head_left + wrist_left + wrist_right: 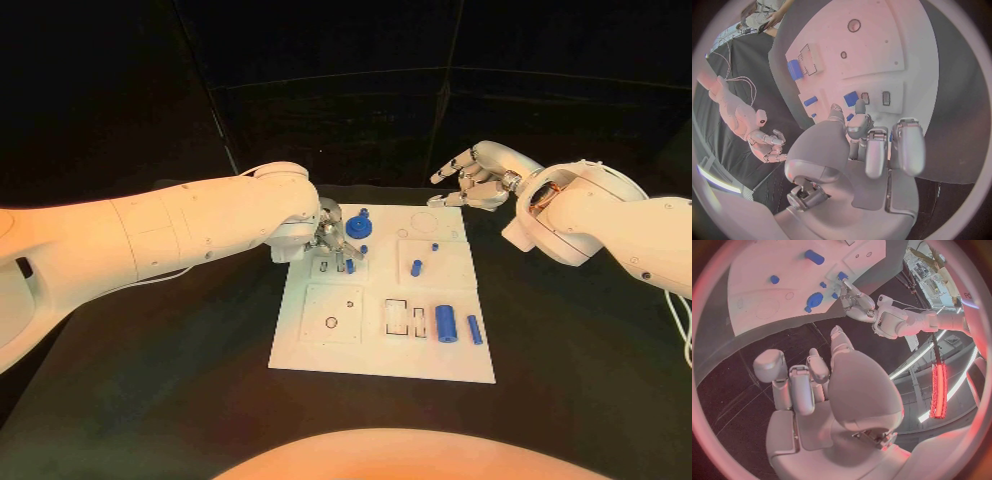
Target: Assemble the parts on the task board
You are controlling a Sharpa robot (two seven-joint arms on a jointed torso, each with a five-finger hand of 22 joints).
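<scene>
Fingers [335,240] of the left hand [325,238] are bunched close together over the far left part of the task board [387,300], right by a small blue peg [349,265] standing in a slot. I cannot tell if they pinch it. A blue round part [358,225] sits just behind those fingers.

On the board, a big blue cylinder [447,323] and a thin blue bar [475,329] lie side by side near the right edge. Two empty slots [404,318] lie just left of them. Another small blue peg [417,267] stands in the middle, and a tiny one [434,246] behind it.

Over at the far right corner of the board, the right hand [472,180] hangs above the black counter [577,330], fingers loosely curled and holding nothing. Bare counter lies all around the board's edges.
</scene>
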